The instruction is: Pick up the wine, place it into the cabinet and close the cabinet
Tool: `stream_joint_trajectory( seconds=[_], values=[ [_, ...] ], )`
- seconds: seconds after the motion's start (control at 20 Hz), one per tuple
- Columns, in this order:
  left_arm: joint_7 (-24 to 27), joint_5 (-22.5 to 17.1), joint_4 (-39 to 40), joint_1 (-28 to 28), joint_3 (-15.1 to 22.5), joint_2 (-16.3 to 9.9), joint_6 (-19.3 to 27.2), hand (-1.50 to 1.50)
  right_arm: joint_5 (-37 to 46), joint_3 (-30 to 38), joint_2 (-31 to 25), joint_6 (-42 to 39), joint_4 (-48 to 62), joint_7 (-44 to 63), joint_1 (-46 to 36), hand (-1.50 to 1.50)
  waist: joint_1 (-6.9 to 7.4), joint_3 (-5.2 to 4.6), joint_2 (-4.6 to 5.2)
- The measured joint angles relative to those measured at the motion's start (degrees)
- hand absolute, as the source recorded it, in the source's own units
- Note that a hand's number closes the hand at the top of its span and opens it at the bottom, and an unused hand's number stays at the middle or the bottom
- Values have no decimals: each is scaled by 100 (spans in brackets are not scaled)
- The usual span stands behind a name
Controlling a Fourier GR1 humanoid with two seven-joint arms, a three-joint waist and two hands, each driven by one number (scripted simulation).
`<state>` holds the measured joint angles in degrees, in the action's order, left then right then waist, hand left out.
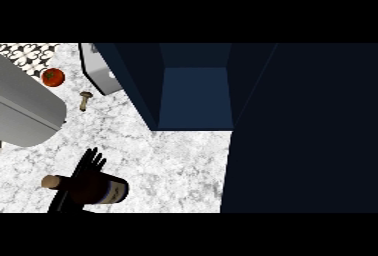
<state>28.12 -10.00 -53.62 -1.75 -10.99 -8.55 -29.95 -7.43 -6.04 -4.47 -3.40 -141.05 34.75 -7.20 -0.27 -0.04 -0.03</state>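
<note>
The wine bottle (111, 190) stands upright on the marble counter at the lower left; it is dark, with a pale label and a cork end (52, 181) pointing up. My left hand (83, 172) comes in from the lower edge and crosses the bottle's neck and shoulder. Its fingers (94, 157) are straight and point away from me, so it is open. I cannot tell whether it touches the bottle. The dark blue cabinet (196, 95) stands open ahead and to the right. Its big door panel (303, 130) fills the right side. My right hand does not show.
A red tomato (52, 76) and a small mushroom (86, 100) lie at the upper left. A large grey rounded body (22, 110) sits at the left edge, and a grey box (100, 70) stands by the cabinet's left wall. Bare marble (177, 160) lies between bottle and cabinet.
</note>
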Motion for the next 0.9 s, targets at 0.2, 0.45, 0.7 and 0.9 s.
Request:
stream_joint_trajectory(
  seconds=[0.2,0.45,0.7,0.9],
  values=[
    [240,-5,556,259,-39,-29,-153,-150,-11,99,-35,-16,-19,91,-84,-150,-1,1,1],
    [458,95,853,372,43,8,-111,-150,27,107,8,-96,8,-53,46,-150,3,1,1],
    [506,93,982,669,72,74,20,-150,57,-41,100,-119,23,-132,164,-150,5,2,1],
    [823,196,1328,894,98,169,206,-150,80,-114,117,-70,-8,-1,120,-150,-1,1,2]
  ],
)
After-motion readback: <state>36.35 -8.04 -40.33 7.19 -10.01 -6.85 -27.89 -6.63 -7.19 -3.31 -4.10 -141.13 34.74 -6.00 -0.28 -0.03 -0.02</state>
